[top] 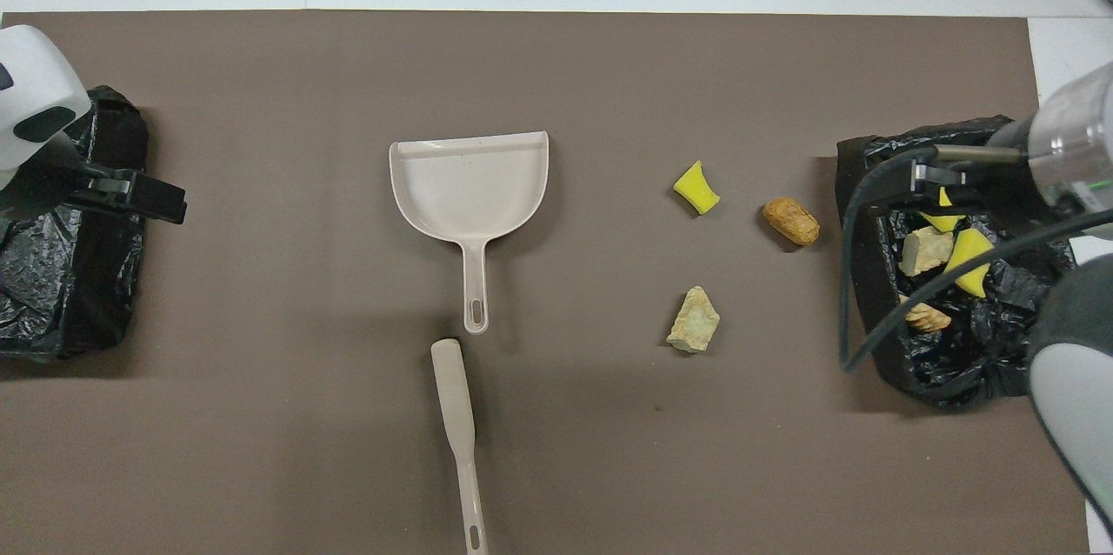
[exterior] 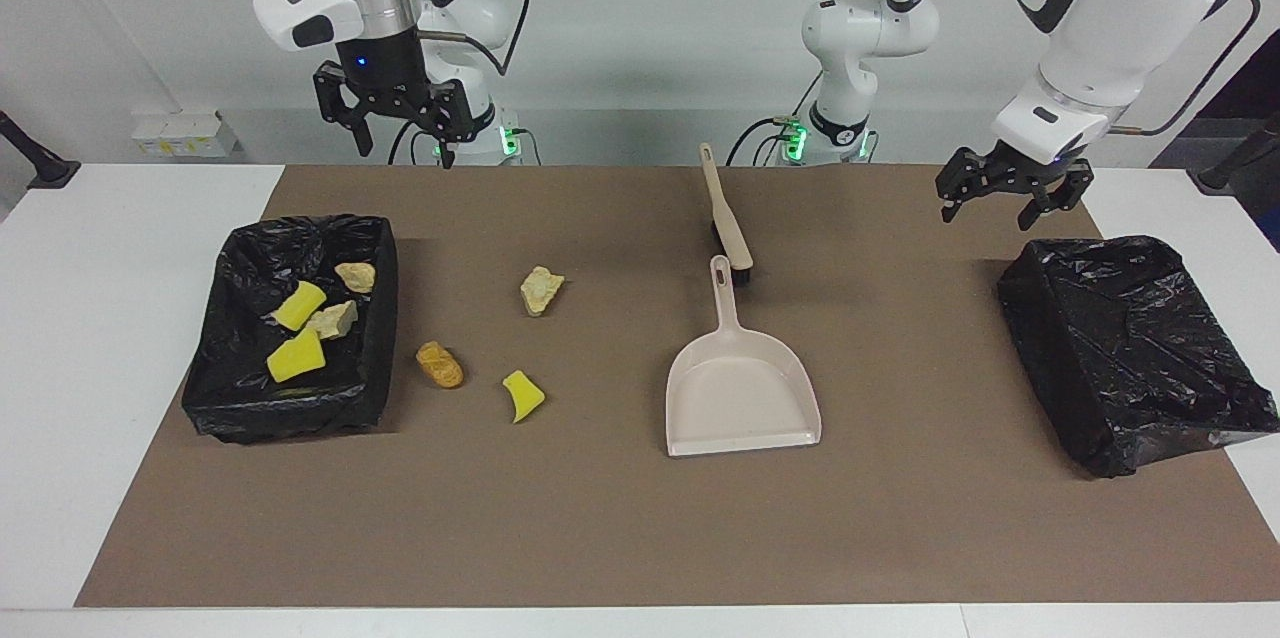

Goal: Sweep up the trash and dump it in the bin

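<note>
Right arm still moving, left nearly still, nothing held: right gripper (exterior: 396,114) spread, high by its base; left gripper (exterior: 1010,193) spread above the empty bin (exterior: 1130,358). Three scraps (exterior: 440,364) lie on the mat between dustpan (exterior: 740,388) and full bin (exterior: 290,328). Sweeping's next, so probably grab the brush (exterior: 726,218).

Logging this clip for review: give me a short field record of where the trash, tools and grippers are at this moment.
loose trash on mat: yellow sponge piece, brown lump, beige chunk
trash in bin: four scraps in the lined bin
dustpan: flat on mat, empty
brush: beside dustpan handle, nearer robots
left gripper: open, over second bin
right gripper: open, raised, empty
</note>
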